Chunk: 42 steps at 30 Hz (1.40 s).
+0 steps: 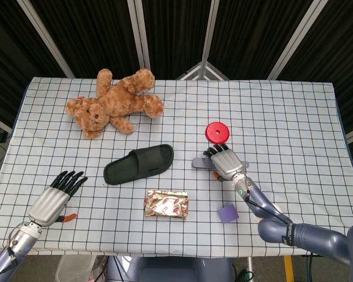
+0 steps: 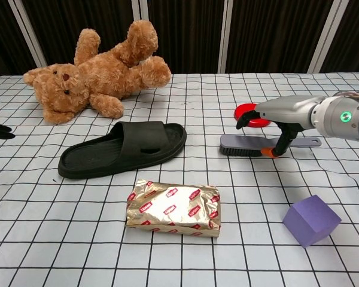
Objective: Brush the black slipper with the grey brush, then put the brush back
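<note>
red-and-white labels on the foil packet (image 2: 174, 207), writing too small to read.

The black slipper (image 2: 122, 148) lies sole-down on the checked cloth, toe pointing right. To its right, well apart, the grey brush (image 2: 244, 144) rests bristles-down, handle stretching right; something appears to lie over the handle, partly hiding it.

You're working in a staged test room, not a home. Black curtain panels (image 1: 170, 35) on metal poles close off the back, and the table (image 1: 294, 117) wears a grid-checked cloth strewn with unrelated props: a teddy bear (image 1: 115, 101), a foil packet (image 1: 166, 203), a purple cube (image 1: 227, 213).
</note>
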Motion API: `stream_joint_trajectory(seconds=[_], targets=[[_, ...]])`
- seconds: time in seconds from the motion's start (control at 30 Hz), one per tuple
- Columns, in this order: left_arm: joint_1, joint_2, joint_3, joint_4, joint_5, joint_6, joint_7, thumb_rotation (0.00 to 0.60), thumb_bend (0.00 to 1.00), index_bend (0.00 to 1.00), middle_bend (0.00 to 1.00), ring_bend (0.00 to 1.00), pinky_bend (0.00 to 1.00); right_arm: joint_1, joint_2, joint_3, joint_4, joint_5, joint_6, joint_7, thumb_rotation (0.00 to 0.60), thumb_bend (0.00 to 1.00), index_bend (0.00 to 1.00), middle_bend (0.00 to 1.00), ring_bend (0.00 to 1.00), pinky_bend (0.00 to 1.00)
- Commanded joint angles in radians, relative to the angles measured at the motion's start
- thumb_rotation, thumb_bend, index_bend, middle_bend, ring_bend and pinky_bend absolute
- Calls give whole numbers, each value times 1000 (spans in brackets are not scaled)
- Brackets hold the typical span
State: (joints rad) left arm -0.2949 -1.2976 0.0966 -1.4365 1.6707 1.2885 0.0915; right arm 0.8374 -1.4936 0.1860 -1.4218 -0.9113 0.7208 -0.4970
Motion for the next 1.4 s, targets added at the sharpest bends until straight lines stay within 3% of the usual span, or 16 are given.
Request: stream_joint_trajectory(seconds=[0.03, 1.0, 1.4], targets=[[0, 1, 0, 0, -1, -1, -1, 565, 88, 0, 0, 0, 38, 8, -17, -4, 8, 8, 13, -2, 600, 463, 200, 178, 114, 112], [-4, 5, 0, 0, -5, -7, -10, 563, 88, 0, 0, 0, 38, 34, -110, -27, 105, -27, 66, 49, 600, 460, 344, 286, 219, 203], [-4, 5, 2, -2, -10, -16, -4, 565, 88, 0, 0, 0, 39, 28, -140, -26, 145, -61, 80, 96, 600, 459, 464, 407, 334, 372]])
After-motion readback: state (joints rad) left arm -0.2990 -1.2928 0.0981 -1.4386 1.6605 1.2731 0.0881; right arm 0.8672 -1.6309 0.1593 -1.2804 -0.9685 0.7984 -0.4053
